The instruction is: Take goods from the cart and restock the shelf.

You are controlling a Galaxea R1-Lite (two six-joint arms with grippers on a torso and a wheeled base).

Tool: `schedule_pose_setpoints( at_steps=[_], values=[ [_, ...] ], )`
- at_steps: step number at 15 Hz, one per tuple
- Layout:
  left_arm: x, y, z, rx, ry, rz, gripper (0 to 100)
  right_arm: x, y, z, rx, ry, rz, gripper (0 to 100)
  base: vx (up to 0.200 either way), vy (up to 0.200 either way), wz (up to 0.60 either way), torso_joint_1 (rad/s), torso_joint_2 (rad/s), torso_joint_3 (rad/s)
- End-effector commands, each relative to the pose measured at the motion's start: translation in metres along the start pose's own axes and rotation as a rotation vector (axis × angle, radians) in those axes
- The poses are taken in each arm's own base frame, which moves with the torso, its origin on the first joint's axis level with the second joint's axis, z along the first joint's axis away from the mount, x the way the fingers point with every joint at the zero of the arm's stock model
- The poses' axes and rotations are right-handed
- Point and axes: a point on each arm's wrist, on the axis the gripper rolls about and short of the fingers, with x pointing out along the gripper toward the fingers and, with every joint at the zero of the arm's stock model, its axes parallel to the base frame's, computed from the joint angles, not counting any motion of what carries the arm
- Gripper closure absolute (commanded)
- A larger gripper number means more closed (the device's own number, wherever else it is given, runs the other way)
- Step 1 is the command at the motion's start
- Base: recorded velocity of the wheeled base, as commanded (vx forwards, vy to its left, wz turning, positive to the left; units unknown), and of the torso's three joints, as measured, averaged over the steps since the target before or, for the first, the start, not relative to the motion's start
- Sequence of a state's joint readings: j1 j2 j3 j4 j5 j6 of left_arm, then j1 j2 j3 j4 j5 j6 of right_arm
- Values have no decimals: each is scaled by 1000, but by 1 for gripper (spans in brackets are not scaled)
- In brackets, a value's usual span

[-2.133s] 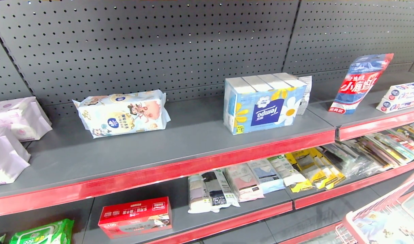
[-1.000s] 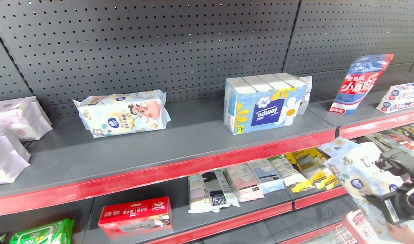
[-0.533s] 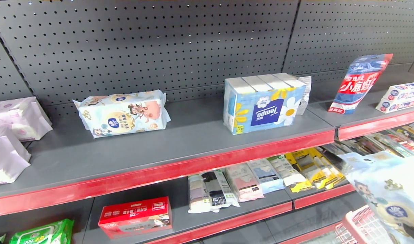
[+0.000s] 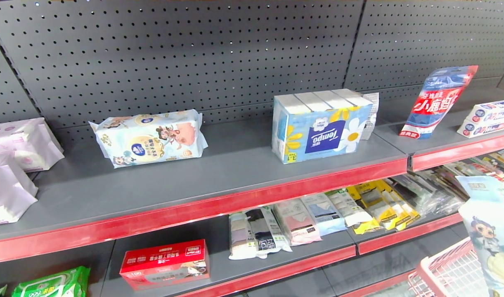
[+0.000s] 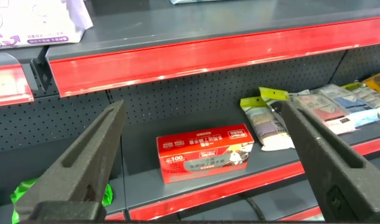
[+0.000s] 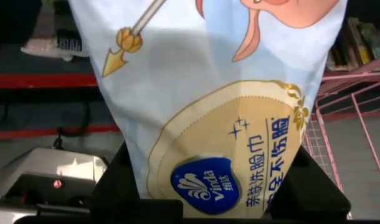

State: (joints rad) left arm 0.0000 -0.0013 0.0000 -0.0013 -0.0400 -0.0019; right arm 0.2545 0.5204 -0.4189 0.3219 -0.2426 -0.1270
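A pale blue cartoon-printed wipes pack hangs at the far right of the head view, above the pink wire cart. In the right wrist view the same wipes pack sits between the dark fingers of my right gripper, which is shut on it. A matching pack lies on the grey upper shelf. My left gripper is open with nothing in it, low in front of the lower shelf, facing a red box.
A blue tissue block stands right of the matching pack, with bare shelf between them. White pouches are at the left and a red-blue pouch at the right. Packets fill the lower shelf behind its red edge.
The wipes pack came up out of the cart in my right gripper, then drifted right toward the picture's edge. The gripper itself has left the head view. Goods on the shelf are unchanged.
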Motion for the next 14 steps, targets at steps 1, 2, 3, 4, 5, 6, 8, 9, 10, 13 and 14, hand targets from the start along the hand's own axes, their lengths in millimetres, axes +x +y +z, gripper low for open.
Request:
schedule_pose_setpoints(
  at_steps=[1, 2, 3, 4, 5, 6, 8, 9, 10, 13, 14],
  values=[
    [0, 0, 0, 0, 1, 0, 0, 2, 0, -1, 17, -56, -23, 100, 0, 0, 0, 0, 0, 0],
    [0, 0, 0, -1, 1, 0, 0, 6, 1, -4, 32, -65, -61, 100, 0, 0, 0, 0, 0, 0],
    [0, 0, 0, 0, 1, 0, 0, 9, 1, -9, 42, -52, -101, 100, 0, 0, 0, 0, 0, 0],
    [0, 0, 0, 0, 1, 0, 0, 11, 2, -11, 48, -37, -112, 100, 0, 0, 0, 0, 0, 0],
    [0, 0, 0, 0, 1, 0, 0, 11, 2, -11, 48, -37, -112, 100, 0, 0, 0, 0, 0, 0],
    [0, 0, 0, 0, 1, 0, 0, 15, 2, -9, 48, -14, -110, 100, 0, 0, 0, 0, 0, 0],
    [0, 0, 0, 0, 1, 0, 0, 26, 2, -5, 56, 46, -125, 100, 0, 0, 0, 0, 0, 0],
    [0, 0, 0, 0, 1, 0, 0, 31, 2, -1, 59, 41, -130, 100, 0, 0, 0, 0, 0, 0],
    [0, 0, 0, 0, 1, -1, 0, 34, 2, 2, 56, 34, -132, 100, 0, 0, 0, 0, 0, 0],
    [0, 0, 0, 0, 1, -1, 0, 33, 1, 3, 58, 28, -150, 100, 0, 0, 0, 0, 0, 0],
    [0, 0, 0, 0, 1, -1, 0, 33, 1, 3, 56, 27, -148, 100, 0, 0, 0, 0, 0, 0]
  ],
)
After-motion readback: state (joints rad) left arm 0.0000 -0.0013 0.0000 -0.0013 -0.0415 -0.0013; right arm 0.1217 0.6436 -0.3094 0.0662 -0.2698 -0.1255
